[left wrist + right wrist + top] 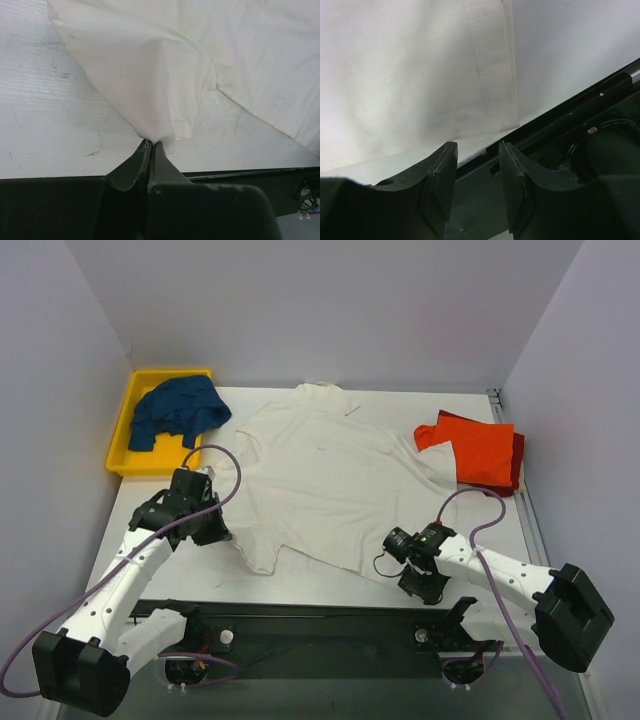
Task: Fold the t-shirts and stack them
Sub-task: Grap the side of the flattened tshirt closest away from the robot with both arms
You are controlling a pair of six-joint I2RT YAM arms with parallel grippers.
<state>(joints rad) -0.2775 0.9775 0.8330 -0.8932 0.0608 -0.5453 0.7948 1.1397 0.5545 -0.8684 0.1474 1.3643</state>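
Off-white t-shirt (pixel 320 480) spread flat, lightly creased; L hand (pixel 151 142) pinches edge.

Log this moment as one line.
left gripper: shut on off-white t-shirt edge | right gripper: open beside its hem | orange-red t-shirt: lying apart

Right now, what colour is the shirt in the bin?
Dark blue shirt, clearest in the top view.

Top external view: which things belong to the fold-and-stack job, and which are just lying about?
Part of the job:
- off-white t-shirt, spread flat
- orange-red t-shirt
- dark red t-shirt, under the orange-red one
- dark blue t-shirt, crumpled in the bin

Just lying about:
- yellow bin
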